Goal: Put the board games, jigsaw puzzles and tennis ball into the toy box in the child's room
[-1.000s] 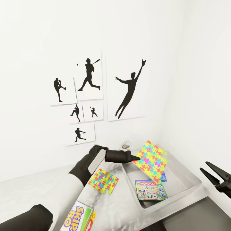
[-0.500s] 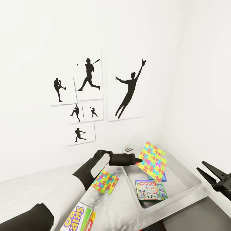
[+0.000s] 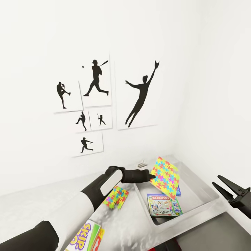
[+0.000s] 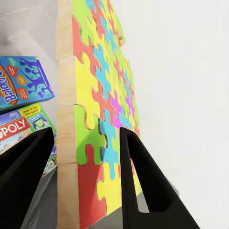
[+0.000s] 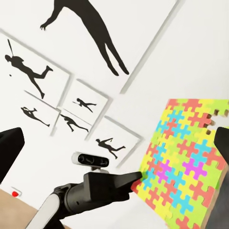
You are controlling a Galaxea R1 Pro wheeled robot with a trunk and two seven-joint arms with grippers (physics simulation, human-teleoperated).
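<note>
Left gripper (image 3: pixel 152 175) pinches one jigsaw puzzle (image 3: pixel 166 177) by its edge, tilted above the toy box (image 3: pixel 200 202); the Monopoly box (image 3: pixel 164 205) lies flat inside at 6 o'clock of it. Second jigsaw puzzle (image 3: pixel 116 197) lies on the table (image 3: pixel 52 202) at 9 o'clock of the toy box, Skip-Bo box (image 3: pixel 85 238) at 7 o'clock. Right gripper (image 3: pixel 226 190) hangs at 3 o'clock, jaws spread, empty.
</note>
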